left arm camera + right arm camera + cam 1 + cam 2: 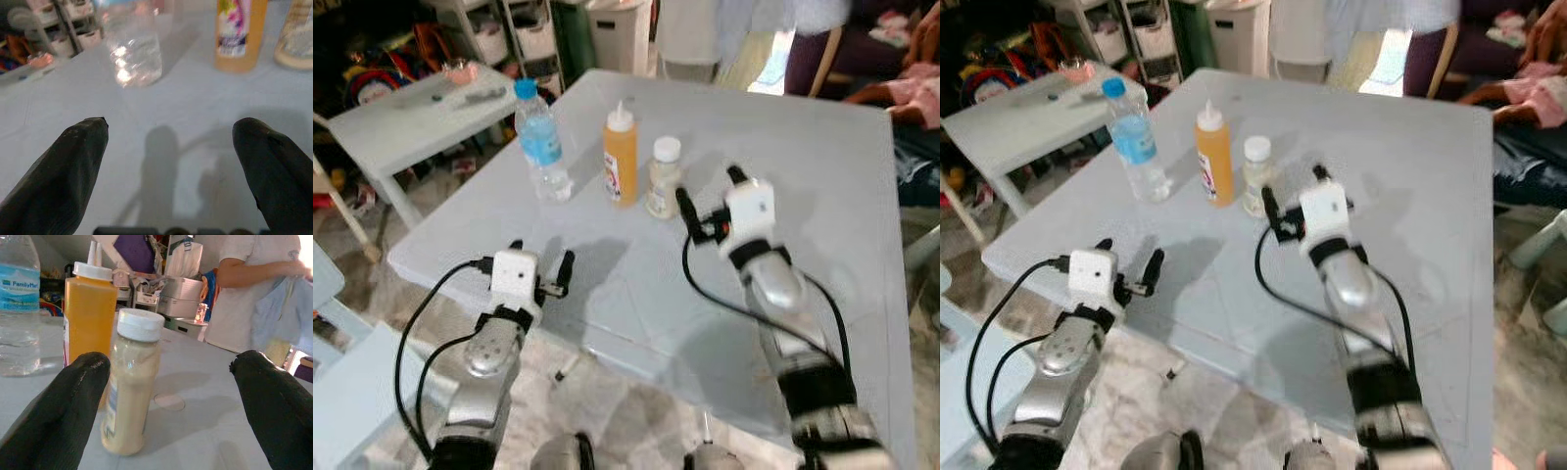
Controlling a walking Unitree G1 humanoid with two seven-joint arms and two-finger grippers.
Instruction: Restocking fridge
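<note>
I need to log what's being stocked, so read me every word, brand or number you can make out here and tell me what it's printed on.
"FamilyMar", cut off by the bottle's curve: on the blue label of the water bottle.
Orange squeeze bottle: colourful label, print too blurred to read.
Small white-capped jar: label edge shows, no readable text.
No other readable text on the table.

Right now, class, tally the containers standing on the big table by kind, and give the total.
Clear water bottle with blue cap: 1
Orange squeeze bottle with white nozzle: 1
Small jar of pale powder with white lid: 1
Total: 3
</note>
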